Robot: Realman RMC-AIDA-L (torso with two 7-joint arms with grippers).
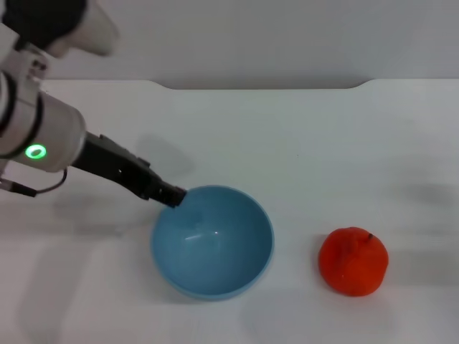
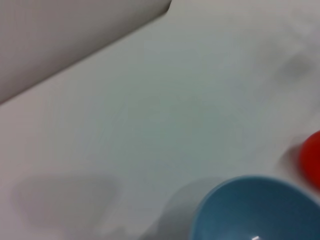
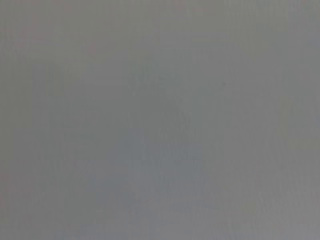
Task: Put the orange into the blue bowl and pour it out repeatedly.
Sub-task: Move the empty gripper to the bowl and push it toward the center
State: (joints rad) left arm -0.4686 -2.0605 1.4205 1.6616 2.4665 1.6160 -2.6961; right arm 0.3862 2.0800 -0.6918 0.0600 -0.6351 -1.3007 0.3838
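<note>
A bare laboratory-style test bench: a plain white table (image 1: 301, 143) meets a blank grey wall (image 1: 287, 36) behind it. On the table stand only a blue bowl (image 1: 212, 241) and, well apart to the bowl's right, an orange (image 1: 353, 261). A robot arm (image 1: 43, 136) reaches toward the bowl.

Left arm (image 1: 43, 140), upper left of head view: white cylindrical wrist housing, glowing green ring light, thin black cable beneath; black tapered left gripper (image 1: 172, 196) extends from it
</note>
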